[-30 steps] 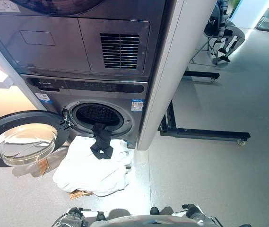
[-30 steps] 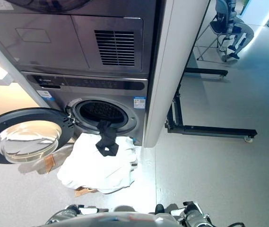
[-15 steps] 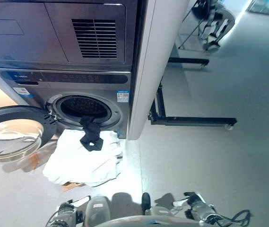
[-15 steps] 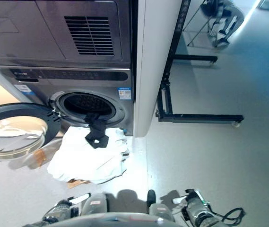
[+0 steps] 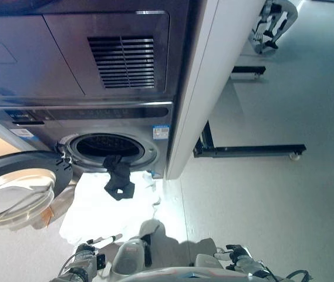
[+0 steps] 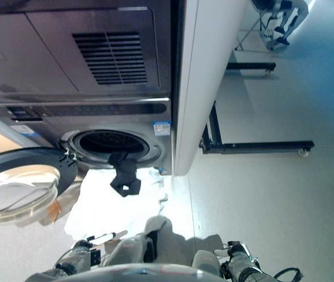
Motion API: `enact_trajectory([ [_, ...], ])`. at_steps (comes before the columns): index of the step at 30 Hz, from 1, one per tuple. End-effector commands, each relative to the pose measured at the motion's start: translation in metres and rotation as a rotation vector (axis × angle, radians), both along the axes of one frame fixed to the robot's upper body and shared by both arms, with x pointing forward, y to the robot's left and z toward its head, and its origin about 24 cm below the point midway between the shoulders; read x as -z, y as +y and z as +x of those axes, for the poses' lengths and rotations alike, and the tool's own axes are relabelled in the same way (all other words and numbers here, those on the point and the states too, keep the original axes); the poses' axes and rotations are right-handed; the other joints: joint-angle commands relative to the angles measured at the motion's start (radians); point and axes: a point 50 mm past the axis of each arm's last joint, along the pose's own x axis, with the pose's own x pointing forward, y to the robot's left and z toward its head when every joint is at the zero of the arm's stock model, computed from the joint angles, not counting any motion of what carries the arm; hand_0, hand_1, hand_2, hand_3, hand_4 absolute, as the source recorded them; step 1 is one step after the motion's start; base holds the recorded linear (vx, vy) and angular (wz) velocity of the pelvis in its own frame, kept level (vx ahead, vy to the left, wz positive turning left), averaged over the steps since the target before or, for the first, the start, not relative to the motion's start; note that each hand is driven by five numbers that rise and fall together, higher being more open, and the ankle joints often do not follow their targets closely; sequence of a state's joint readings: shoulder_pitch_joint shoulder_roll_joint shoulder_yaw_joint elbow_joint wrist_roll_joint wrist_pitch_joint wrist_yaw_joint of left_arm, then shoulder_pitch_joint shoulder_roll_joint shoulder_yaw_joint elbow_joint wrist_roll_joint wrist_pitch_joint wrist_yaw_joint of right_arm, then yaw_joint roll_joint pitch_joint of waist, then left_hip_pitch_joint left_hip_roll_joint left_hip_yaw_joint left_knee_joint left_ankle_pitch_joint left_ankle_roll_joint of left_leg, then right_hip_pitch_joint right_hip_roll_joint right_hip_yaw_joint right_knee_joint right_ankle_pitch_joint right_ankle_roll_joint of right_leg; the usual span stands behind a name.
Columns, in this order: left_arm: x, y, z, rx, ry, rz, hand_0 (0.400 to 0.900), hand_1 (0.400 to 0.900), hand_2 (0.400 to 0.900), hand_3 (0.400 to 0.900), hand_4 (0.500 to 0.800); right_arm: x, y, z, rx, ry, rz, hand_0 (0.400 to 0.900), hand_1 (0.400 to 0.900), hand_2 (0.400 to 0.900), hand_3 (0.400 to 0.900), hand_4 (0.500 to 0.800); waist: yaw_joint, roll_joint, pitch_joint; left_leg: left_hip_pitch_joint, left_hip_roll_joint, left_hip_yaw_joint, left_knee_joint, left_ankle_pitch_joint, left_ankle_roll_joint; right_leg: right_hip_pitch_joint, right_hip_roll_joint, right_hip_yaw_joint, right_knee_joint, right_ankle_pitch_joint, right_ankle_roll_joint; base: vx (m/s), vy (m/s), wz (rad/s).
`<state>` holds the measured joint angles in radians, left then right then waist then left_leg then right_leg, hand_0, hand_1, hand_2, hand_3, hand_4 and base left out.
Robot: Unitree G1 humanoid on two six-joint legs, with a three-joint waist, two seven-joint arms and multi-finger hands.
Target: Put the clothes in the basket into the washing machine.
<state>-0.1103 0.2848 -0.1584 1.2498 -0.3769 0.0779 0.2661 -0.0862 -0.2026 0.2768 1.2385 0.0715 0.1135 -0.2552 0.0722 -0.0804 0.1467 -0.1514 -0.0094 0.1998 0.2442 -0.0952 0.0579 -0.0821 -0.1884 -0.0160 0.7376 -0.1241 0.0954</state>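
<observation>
Garment (image 5: 118, 180) dangles from washer (image 5: 114, 148) mouth over white laundry (image 6: 111, 205); both robot hands' state unclear.

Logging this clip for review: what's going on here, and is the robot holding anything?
Neither hand holds anything visible. The washing machine stands with its round door swung open to the left. A dark garment hangs out over the lip of the drum opening, above a pile of white laundry on the floor below. The left hand and right hand sit low at the bottom edge, away from the clothes.
</observation>
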Motion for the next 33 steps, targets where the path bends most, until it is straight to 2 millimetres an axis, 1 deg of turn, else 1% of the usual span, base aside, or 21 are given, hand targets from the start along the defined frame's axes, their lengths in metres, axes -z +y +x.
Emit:
enact_trajectory([
  [1, -0.01, 0.023, 0.004, 0.028, -0.025, 0.105, 0.9, 0.9, 0.9, 0.9, 0.8, -0.003, -0.034, -0.026, 0.033, 0.034, -0.103, 0.9, 0.9, 0.9, 0.9, 0.8, -0.06, 0.074, -0.031, -0.051, 0.036, -0.067, 0.034, -0.027, 0.031, -0.139, -0.028, -0.03, -0.041, 0.127, -0.017, 0.17, 0.034, 0.34],
  [2, -0.018, 0.022, 0.028, 0.014, -0.095, 0.101, 0.9, 0.9, 0.9, 0.9, 0.8, -0.006, -0.043, -0.022, 0.032, 0.013, -0.123, 0.9, 0.9, 0.9, 0.9, 0.8, -0.091, 0.083, 0.002, -0.04, 0.031, -0.081, 0.045, -0.038, 0.021, -0.249, -0.038, -0.039, -0.119, 0.127, -0.032, 0.12, -0.018, 0.45],
  [3, -0.023, 0.02, 0.041, 0.005, -0.138, 0.098, 0.9, 0.9, 0.9, 0.9, 0.8, -0.008, -0.047, -0.018, 0.035, -0.001, -0.135, 0.9, 0.9, 0.9, 0.9, 0.8, -0.109, 0.085, 0.02, -0.045, 0.025, -0.09, 0.06, -0.05, 0.018, -0.294, -0.041, -0.034, -0.166, 0.145, -0.034, 0.03, -0.069, 0.61],
  [4, -0.031, 0.018, 0.06, -0.003, -0.208, 0.1, 0.9, 0.9, 0.9, 0.9, 0.8, -0.013, -0.055, -0.01, 0.042, -0.029, -0.152, 0.9, 0.9, 0.9, 0.9, 0.8, -0.138, 0.082, 0.053, -0.052, 0.01, -0.105, 0.097, -0.084, 0.014, -0.362, -0.042, -0.011, -0.222, 0.188, -0.028, -0.02, -0.098, 0.78],
  [5, -0.041, 0.016, 0.08, 0.015, -0.27, 0.109, 0.9, 0.9, 0.9, 0.9, 0.8, -0.019, -0.064, 0.001, 0.047, -0.058, -0.167, 0.9, 0.9, 0.9, 0.9, 0.8, -0.168, 0.08, 0.082, -0.063, -0.001, -0.127, 0.137, -0.121, 0.008, -0.423, -0.034, 0.024, -0.273, 0.23, -0.022, -0.04, -0.118, 0.85],
  [6, -0.048, 0.014, 0.093, 0.037, -0.306, 0.122, 0.9, 0.9, 0.9, 0.9, 0.8, -0.022, -0.068, 0.008, 0.046, -0.073, -0.172, 0.9, 0.9, 0.9, 0.9, 0.8, -0.186, 0.076, 0.093, -0.076, -0.007, -0.141, 0.158, -0.135, 0.002, -0.446, -0.035, 0.043, -0.318, 0.244, -0.021, -0.12, -0.126, 0.72],
  [7, -0.06, 0.008, 0.112, 0.05, -0.366, 0.14, 0.9, 0.9, 0.9, 0.9, 0.8, -0.027, -0.071, 0.019, 0.041, -0.086, -0.181, 0.9, 0.9, 0.9, 0.9, 0.8, -0.184, 0.077, 0.108, -0.153, 0.01, -0.139, 0.235, -0.14, 0.007, -0.413, -0.003, 0.057, -0.296, 0.142, -0.038, -0.07, -0.109, 0.37],
  [8, -0.064, 0.006, 0.118, 0.042, -0.395, 0.148, 0.9, 0.9, 0.9, 0.9, 0.8, -0.028, -0.073, 0.022, 0.025, -0.078, -0.197, 0.9, 0.9, 0.9, 0.9, 0.8, -0.182, 0.077, 0.116, -0.18, 0.019, -0.137, 0.287, -0.154, 0.003, -0.404, -0.001, 0.062, -0.285, 0.125, -0.044, -0.05, -0.104, 0.27],
  [9, -0.073, 0.002, 0.129, 0.037, -0.445, 0.165, 0.9, 0.9, 0.9, 0.9, 0.8, -0.03, -0.074, 0.025, 0.018, -0.076, -0.214, 0.9, 0.9, 0.9, 0.9, 0.8, -0.185, 0.074, 0.122, -0.201, 0.047, -0.143, 0.312, -0.157, -0.013, -0.405, 0.007, 0.066, -0.256, 0.082, -0.036, 0.02, -0.078, 0.16],
  [10, -0.08, 0.003, 0.136, 0.032, -0.479, 0.18, 0.9, 0.9, 0.9, 0.9, 0.8, -0.032, -0.076, 0.029, 0.014, -0.081, -0.221, 0.9, 0.9, 0.9, 0.9, 0.8, -0.184, 0.071, 0.128, -0.21, 0.062, -0.141, 0.324, -0.159, -0.023, -0.414, 0.005, 0.057, -0.241, 0.074, -0.036, -0.14, -0.073, 0.18],
  [11, -0.098, 0.004, 0.156, 0.042, -0.543, 0.207, 0.9, 0.9, 0.9, 0.9, 0.8, -0.039, -0.079, 0.042, 0.007, -0.107, -0.232, 0.9, 0.9, 0.9, 0.9, 0.8, -0.184, 0.067, 0.149, -0.242, 0.085, -0.138, 0.341, -0.158, -0.033, -0.452, 0.005, 0.041, -0.207, 0.063, -0.042, -0.17, -0.037, 0.05],
  [12, -0.106, 0.005, 0.164, 0.051, -0.57, 0.22, 0.9, 0.9, 0.9, 0.9, 0.8, -0.042, -0.08, 0.048, 0.006, -0.117, -0.24, 0.9, 0.9, 0.9, 0.9, 0.8, -0.184, 0.067, 0.157, -0.26, 0.093, -0.138, 0.348, -0.156, -0.035, -0.475, 0.007, 0.036, -0.185, 0.056, -0.045, -0.23, 0.016, 0.05],
  [13, -0.121, 0.008, 0.177, 0.053, -0.61, 0.238, 0.9, 0.9, 0.9, 0.9, 0.8, -0.047, -0.083, 0.057, 0.006, -0.133, -0.252, 0.9, 0.9, 0.9, 0.9, 0.8, -0.185, 0.069, 0.169, -0.288, 0.1, -0.139, 0.362, -0.156, -0.036, -0.514, 0.014, 0.032, -0.143, 0.042, -0.052, -0.16, 0.067, 0.04],
  [14, -0.13, 0.011, 0.185, 0.046, -0.636, 0.243, 0.9, 0.9, 0.9, 0.9, 0.8, -0.051, -0.084, 0.063, 0.003, -0.145, -0.262, 0.9, 0.9, 0.9, 0.9, 0.8, -0.188, 0.071, 0.176, -0.309, 0.101, -0.141, 0.373, -0.158, -0.036, -0.54, 0.022, 0.034, -0.116, 0.03, -0.058, -0.15, 0.102, 0.01],
  [16, -0.149, 0.019, 0.199, 0.012, -0.685, 0.242, 0.9, 0.9, 0.9, 0.9, 0.8, -0.058, -0.088, 0.075, -0.011, -0.163, -0.285, 0.9, 0.9, 0.9, 0.9, 0.8, -0.192, 0.072, 0.186, -0.366, 0.101, -0.144, 0.414, -0.167, -0.031, -0.592, 0.036, 0.034, -0.054, -0.001, -0.076, -0.11, 0.088, -0.03],
  [18, -0.164, 0.023, 0.208, -0.025, -0.721, 0.243, 0.9, 0.9, 0.9, 0.9, 0.8, -0.062, -0.09, 0.08, -0.016, -0.175, -0.297, 0.9, 0.9, 0.9, 0.9, 0.8, -0.191, 0.067, 0.196, -0.425, 0.1, -0.152, 0.464, -0.177, -0.027, -0.637, 0.047, 0.03, 0.005, -0.027, -0.087, -0.09, 0.034, -0.01],
  [22, -0.182, 0.026, 0.219, -0.085, -0.769, 0.24, 0.9, 0.9, 0.9, 0.9, 0.8, -0.065, -0.087, 0.087, -0.02, -0.199, -0.295, 0.9, 0.9, 0.9, 0.9, 0.8, -0.181, 0.053, 0.217, -0.525, 0.097, -0.173, 0.559, -0.197, -0.021, -0.696, 0.056, 0.02, 0.072, -0.053, -0.095, -0.05, -0.016, 0.05],
  [23, -0.185, 0.026, 0.221, -0.101, -0.783, 0.24, 0.9, 0.9, 0.9, 0.9, 0.8, -0.065, -0.086, 0.089, -0.025, -0.206, -0.294, 0.9, 0.9, 0.9, 0.9, 0.8, -0.175, 0.05, 0.226, -0.551, 0.097, -0.188, 0.614, -0.244, -0.023, -0.711, 0.061, 0.025, 0.121, -0.1, -0.089, 0.0, -0.017, 0.05],
  [26, -0.197, 0.029, 0.226, -0.142, -0.814, 0.26, 0.9, 0.9, 0.9, 0.9, 0.8, -0.066, -0.083, 0.093, -0.039, -0.224, -0.286, 0.9, 0.9, 0.9, 0.9, 0.8, -0.157, 0.029, 0.241, -0.63, 0.093, -0.205, 0.683, -0.256, -0.019, -0.757, 0.068, 0.019, 0.173, -0.12, -0.096, -0.03, -0.028, 0.05],
  [29, -0.211, 0.034, 0.23, -0.181, -0.846, 0.286, 0.9, 0.9, 0.9, 0.9, 0.8, -0.064, -0.082, 0.091, -0.05, -0.223, -0.277, 0.9, 0.9, 0.9, 0.9, 0.8, -0.14, 0.005, 0.252, -0.701, 0.089, -0.225, 0.743, -0.268, -0.017, -0.803, 0.071, 0.014, 0.22, -0.135, -0.101, -0.04, -0.046, 0.11],
  [33, -0.227, 0.042, 0.233, -0.22, -0.876, 0.318, 0.9, 0.9, 0.9, 0.9, 0.8, -0.059, -0.08, 0.082, -0.048, -0.236, -0.256, 0.9, 0.9, 0.9, 0.9, 0.8, -0.115, -0.036, 0.267, -0.799, 0.086, -0.262, 0.827, -0.287, -0.012, -0.865, 0.078, 0.004, 0.281, -0.155, -0.106, -0.04, -0.092, 0.18],
])
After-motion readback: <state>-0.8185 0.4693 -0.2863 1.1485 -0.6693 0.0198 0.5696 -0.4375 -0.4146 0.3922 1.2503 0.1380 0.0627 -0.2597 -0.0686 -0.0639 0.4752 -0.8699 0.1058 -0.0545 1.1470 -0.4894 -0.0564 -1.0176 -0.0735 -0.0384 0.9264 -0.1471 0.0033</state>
